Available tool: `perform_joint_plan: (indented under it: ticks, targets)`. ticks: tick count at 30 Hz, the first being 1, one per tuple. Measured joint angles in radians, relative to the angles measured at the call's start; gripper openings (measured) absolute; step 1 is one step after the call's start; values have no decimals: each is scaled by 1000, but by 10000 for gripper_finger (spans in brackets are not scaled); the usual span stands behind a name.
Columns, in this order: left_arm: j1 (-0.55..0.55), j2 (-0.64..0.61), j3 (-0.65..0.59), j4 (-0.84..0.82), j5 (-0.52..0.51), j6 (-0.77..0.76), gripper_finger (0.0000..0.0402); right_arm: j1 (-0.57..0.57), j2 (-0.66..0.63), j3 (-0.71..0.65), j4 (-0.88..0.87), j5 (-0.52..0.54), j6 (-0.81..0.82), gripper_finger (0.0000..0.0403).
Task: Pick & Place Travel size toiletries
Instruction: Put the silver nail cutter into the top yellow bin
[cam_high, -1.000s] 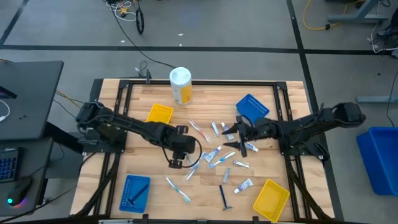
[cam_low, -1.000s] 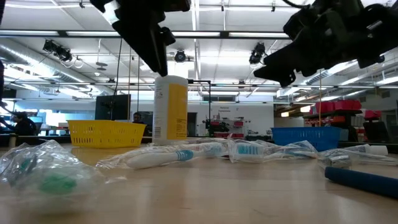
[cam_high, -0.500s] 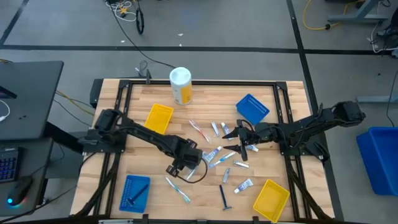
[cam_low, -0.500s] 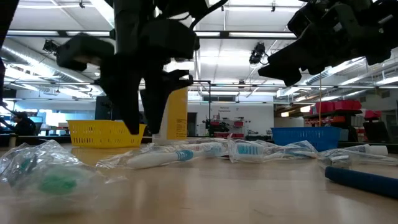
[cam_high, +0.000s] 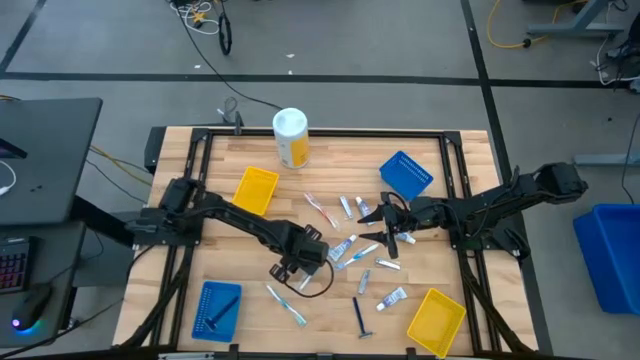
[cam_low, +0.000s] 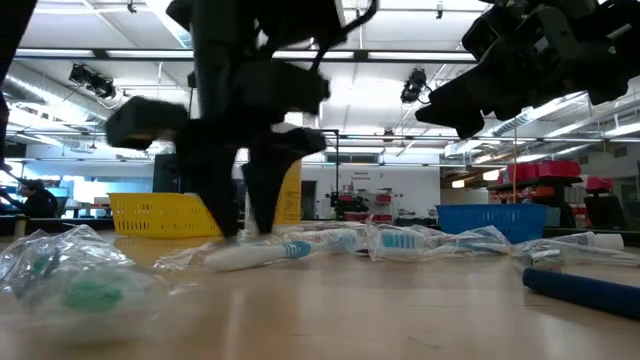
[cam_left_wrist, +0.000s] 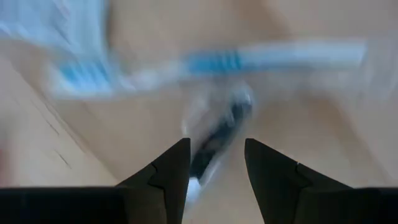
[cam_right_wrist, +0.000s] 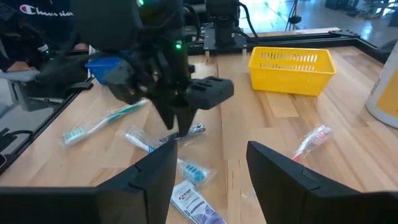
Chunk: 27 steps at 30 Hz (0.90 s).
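Travel-size toiletries (cam_high: 352, 250) lie scattered over the table's middle: white tubes, wrapped toothbrushes and a dark blue razor (cam_high: 361, 318). My left gripper (cam_high: 297, 266) is down at the table, open. Its fingers stand on either side of a small clear-wrapped item with a dark part (cam_left_wrist: 217, 134), which lies flat on the wood; in the right wrist view this item (cam_right_wrist: 191, 131) lies just below my left gripper (cam_right_wrist: 179, 124). A blue-marked toothbrush (cam_left_wrist: 249, 59) lies just beyond. My right gripper (cam_high: 378, 228) hovers open above the items on the right, holding nothing.
A yellow canister with a white lid (cam_high: 291, 138) stands at the far edge. Yellow trays (cam_high: 256, 188) (cam_high: 437, 320) and blue trays (cam_high: 405, 172) (cam_high: 215, 306) sit around the pile. A crumpled clear wrapper (cam_low: 70, 270) lies close to the low camera.
My left gripper has moved toward the near edge and a little to the right, and has come down from above the pile to the table surface, fingers pointing down around a wrapped item. The toiletries have stayed where they were.
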<state>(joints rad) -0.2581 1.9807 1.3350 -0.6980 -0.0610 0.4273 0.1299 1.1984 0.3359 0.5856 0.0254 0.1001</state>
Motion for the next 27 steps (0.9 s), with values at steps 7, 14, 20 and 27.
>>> perform_joint_plan:
  ticks: [7, 14, 20, 27]
  targets:
    - [-1, 44, 8, 16, -40, 26, 161, 0, 0, 0, -1, 0, -2, 202]
    - [4, 36, 4, 3, 7, -59, 95, 0, 0, 0, -5, 0, -2, 214]
    - [3, 26, 4, -19, -2, -197, 48, 0, 0, 0, -6, 0, -3, 218]
    - [17, -96, 2, -172, -54, -384, 54, 0, 0, 0, -4, 0, -3, 204]
